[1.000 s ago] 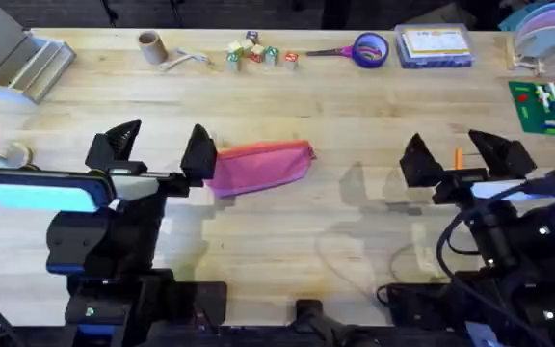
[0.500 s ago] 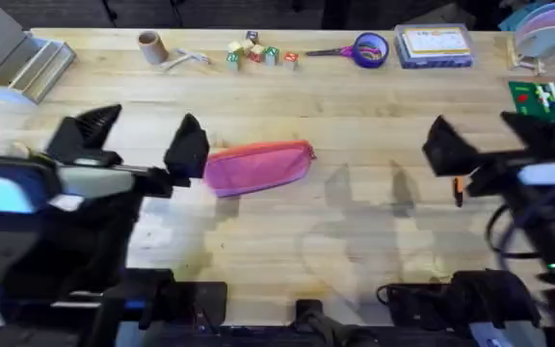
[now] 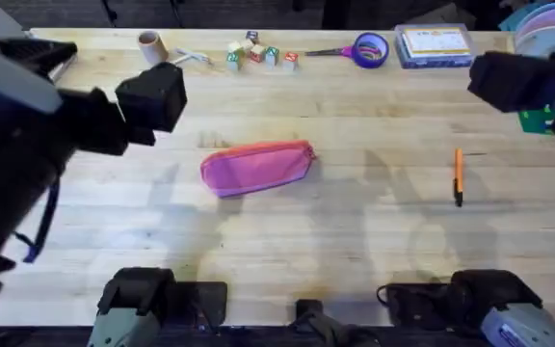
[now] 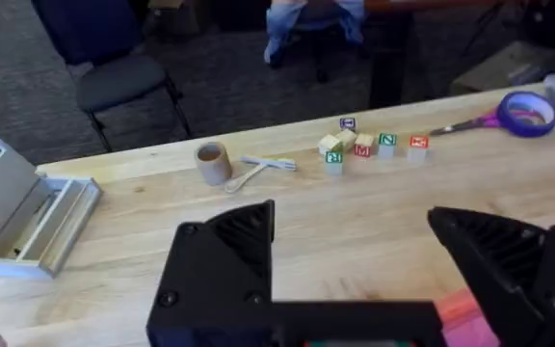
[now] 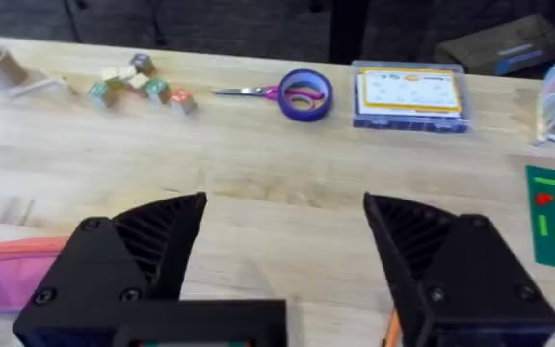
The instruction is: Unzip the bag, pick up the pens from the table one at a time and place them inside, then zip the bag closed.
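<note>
The pink bag (image 3: 256,167) lies flat near the middle of the table (image 3: 355,241), with its zipper edge on the far side. The orange pen (image 3: 458,175) lies by itself to the bag's right, dark tip toward me. My left gripper (image 3: 90,75) hangs high above the table's left side, open and empty, well clear of the bag. In the left wrist view the gripper (image 4: 355,251) shows wide apart, with a corner of the bag (image 4: 470,318) beside one finger. My right gripper (image 3: 545,92) is raised at the far right, open and empty (image 5: 287,241), away from the pen (image 5: 390,333).
Along the far edge stand a cardboard roll (image 3: 149,45), small blocks (image 3: 253,53), purple-handled scissors (image 3: 355,48) and a clear plastic box (image 3: 435,45). A green board (image 3: 538,118) and a plate rack (image 3: 542,24) sit at the far right. A metal tray (image 4: 27,217) is at the far left.
Both arms have risen and swung outward. The left gripper left the bag's left end and went up and left. The right gripper drew off to the far right, uncovering the pen.
</note>
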Motion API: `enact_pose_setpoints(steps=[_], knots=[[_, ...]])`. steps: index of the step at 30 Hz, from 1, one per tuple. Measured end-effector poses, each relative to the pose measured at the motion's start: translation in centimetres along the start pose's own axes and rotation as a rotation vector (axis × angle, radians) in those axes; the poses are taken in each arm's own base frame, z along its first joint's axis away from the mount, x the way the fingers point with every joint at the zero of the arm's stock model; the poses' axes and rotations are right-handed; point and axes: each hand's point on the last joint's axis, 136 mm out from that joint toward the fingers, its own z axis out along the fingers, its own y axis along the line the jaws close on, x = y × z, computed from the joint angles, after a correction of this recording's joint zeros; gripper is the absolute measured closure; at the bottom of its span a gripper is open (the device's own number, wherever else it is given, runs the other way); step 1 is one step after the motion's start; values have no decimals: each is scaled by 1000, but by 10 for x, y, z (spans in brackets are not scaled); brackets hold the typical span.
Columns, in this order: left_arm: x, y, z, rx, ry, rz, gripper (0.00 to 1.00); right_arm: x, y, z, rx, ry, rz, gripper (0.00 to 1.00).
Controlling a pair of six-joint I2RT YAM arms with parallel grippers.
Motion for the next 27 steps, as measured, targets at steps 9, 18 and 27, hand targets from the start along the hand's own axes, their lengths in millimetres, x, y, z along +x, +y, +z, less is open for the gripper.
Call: enact_pose_setpoints(steps=[9, 18, 27], knots=[[12, -1, 12, 18, 106, 66, 8, 1, 5, 7, -34, 49, 6, 4], [65, -37, -4, 276, 271, 385, 8, 1, 6, 7, -41, 49, 7, 3], [86, -56, -12, 454, 256, 706, 8, 3, 6, 7, -41, 55, -16, 4]])
